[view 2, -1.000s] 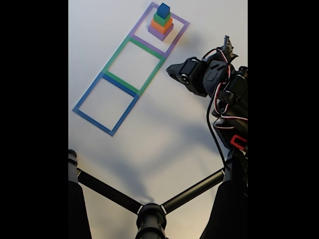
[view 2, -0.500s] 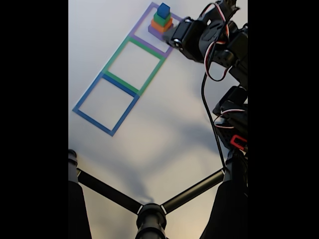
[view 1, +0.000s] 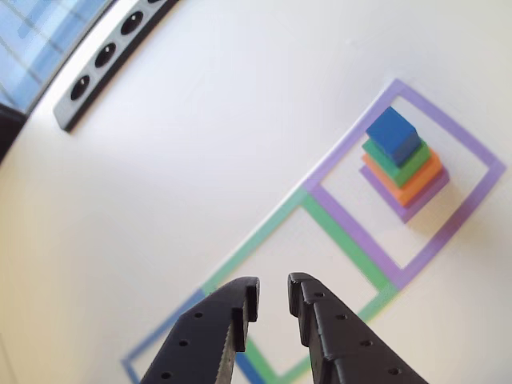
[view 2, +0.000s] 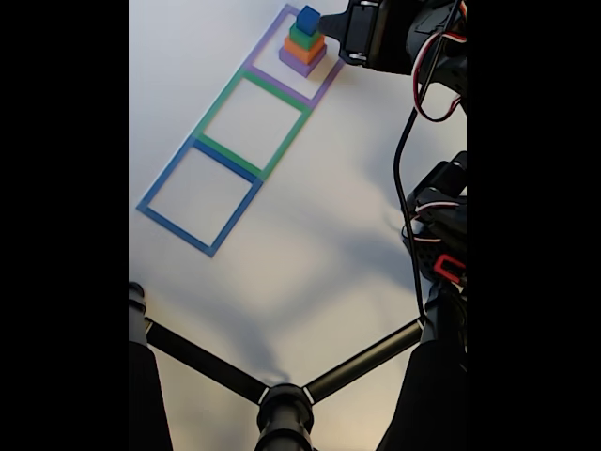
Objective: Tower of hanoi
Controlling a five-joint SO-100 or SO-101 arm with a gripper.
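Sitting up-right of parted claw [view 1: 272, 298], block tower [view 1: 402, 160]

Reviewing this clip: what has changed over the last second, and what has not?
The black robot arm swung toward the top of the fixed view, to beside the stack. Its claw holds nothing, jaws slightly apart. The four-block stack, topped by the small blue cube, stays in the purple tape square; green and blue squares remain empty.

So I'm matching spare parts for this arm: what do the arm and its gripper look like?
The arm is black plastic, blocky at the joints, with red, white and black cables looping along it and a small red piece low on its base. The gripper has two black fingers, each with stepped, toothed inner edges and small round holes along its face.
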